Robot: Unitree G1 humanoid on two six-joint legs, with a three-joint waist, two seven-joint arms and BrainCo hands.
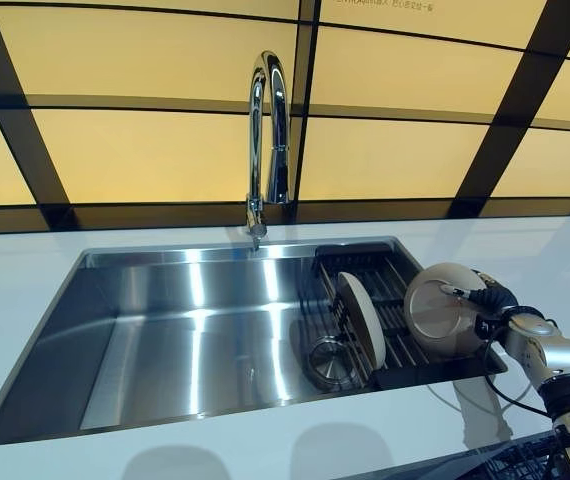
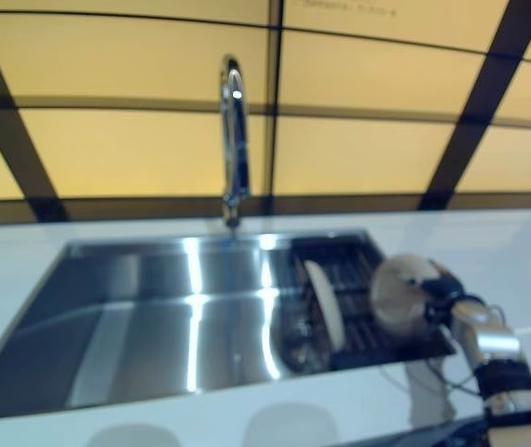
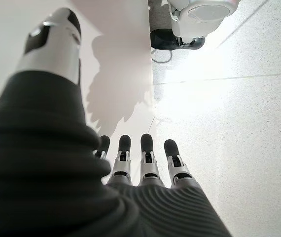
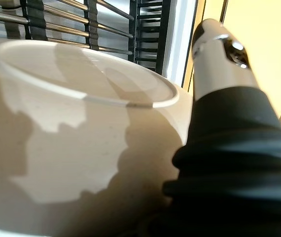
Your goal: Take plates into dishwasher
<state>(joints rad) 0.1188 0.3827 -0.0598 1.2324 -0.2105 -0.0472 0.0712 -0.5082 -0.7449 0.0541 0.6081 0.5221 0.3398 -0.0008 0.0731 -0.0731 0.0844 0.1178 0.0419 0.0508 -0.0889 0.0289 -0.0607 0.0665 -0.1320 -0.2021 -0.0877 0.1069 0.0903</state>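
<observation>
Right hand: out over the sink's right end, thumb and fingers spread open at a beige plate, not yet gripping it.
This plate: tilted up on edge, underside w/ foot ring facing the camera, sitting above the right end of the rack; can't tell if it touches the rack.
Right wrist view: plate's pale underside fills nearly the whole frame, raised foot ring clear, rack bars showing past it; thumb lies along the plate's edge.
2nd plate: same beige, standing upright on edge in the rack's slots, near the rack's left side, just left of the first one and apart from it.
Rack: black wire, set in the right end of the sink, reaching from back wall to front wall.
Strainer: round metal drain piece, at the sink floor's front, just beside the rack's left front corner, below the 2nd plate.
Sink: stainless, sunk in a white counter.
Faucet: tall chrome arc at the sink's back edge, about mid-length.
Left hand: only in its own wrist view, fingers straight and apart, holding nothing, pointing down at pale speckled floor.
</observation>
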